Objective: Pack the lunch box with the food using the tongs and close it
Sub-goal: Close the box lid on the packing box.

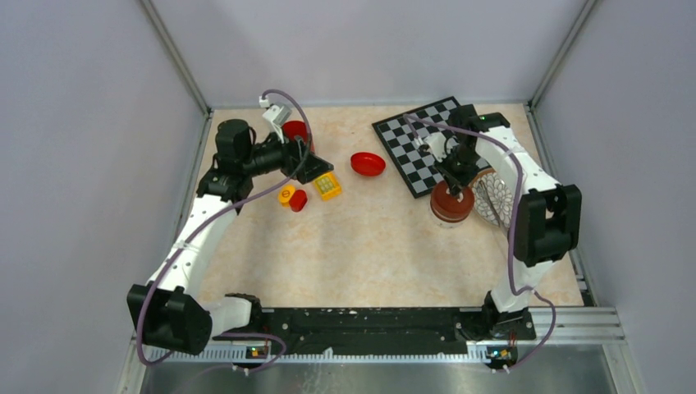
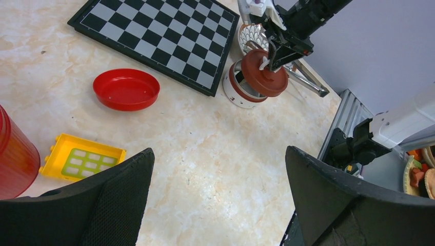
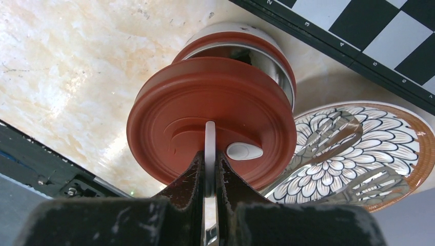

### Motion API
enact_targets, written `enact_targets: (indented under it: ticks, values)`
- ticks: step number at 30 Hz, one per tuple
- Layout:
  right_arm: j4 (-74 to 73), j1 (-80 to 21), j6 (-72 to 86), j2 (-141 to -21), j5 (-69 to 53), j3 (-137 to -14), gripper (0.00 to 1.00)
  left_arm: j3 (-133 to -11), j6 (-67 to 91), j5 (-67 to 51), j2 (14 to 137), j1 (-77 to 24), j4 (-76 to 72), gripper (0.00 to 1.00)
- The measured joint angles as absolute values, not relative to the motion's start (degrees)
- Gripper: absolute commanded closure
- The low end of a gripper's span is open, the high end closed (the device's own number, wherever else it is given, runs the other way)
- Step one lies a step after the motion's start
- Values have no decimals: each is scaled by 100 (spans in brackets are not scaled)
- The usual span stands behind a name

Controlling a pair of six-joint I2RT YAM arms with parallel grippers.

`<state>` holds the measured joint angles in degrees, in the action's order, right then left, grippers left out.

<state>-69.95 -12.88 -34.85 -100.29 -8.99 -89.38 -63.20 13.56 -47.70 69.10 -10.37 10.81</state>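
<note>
- Right wrist view: found the right gripper [image 3: 209, 159] with its fingers [image 3: 187, 179] pinched tight on the thin white tab of the reddish lid [image 3: 205, 102]. Held it tilted and clear of the lunch box [image 3: 233, 40], overlapping the near part of the opening.
- Located the lunch box on the surface [image 3: 77, 61], just beside the edge of the chessboard [image 3: 379, 31] and close against the patterned plate [image 3: 405, 128]; could not tell whether touching.
- Spotted the tongs [image 3: 333, 133] lying flat across that plate, untouched by either arm.
- Could not make out the food, with the pot's inside mostly hidden under the lid.
- Found the left gripper [image 2: 218, 151] well apart from all this, near the yellow block [image 2: 82, 161] and the red bowl [image 2: 125, 89], fingers spread wide and holding nothing.
- Judged the step in hand as the closing: packing apparently done, with the tongs laid down, and the lid not yet seated.
- Reckoned the next move called for levelling the lid, centring it over the reddish rim, lowering it until seated all round, and only then letting go of the tab — risked a cocked lid if brought down off-centre.
</note>
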Motion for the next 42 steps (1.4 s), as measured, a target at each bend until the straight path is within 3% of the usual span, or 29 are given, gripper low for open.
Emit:
enact_targets:
  ticks: [42]
  values:
    - [-6453,-1208,-3745,-10508,-834,-8586,100,-6278,1507,-4860,6919,-941,1009,1]
